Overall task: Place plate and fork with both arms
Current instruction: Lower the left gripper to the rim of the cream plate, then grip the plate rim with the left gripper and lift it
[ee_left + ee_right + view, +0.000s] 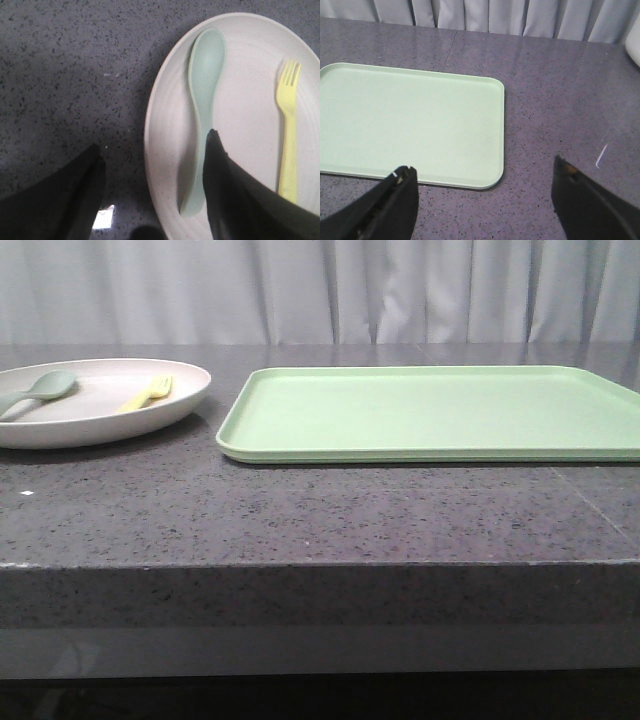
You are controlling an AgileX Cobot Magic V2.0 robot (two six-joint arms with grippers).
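Note:
The cream-white plate (100,415) sits at the table's left; it also shows in the left wrist view (250,115). On it lie the pale-yellow fork (148,394), also in the left wrist view (288,130), and a grey-green spoon (40,390), also in the left wrist view (202,100). My left gripper (152,150) is open, one finger over the plate by the spoon's handle, the other over the bare table beside the rim. My right gripper (482,172) is open and empty above the table near the tray's corner. Neither gripper shows in the front view.
A flat light-green tray (440,412) lies to the right of the plate, also in the right wrist view (410,125). The dark speckled stone table (300,510) ends in a front edge. Grey curtains hang behind.

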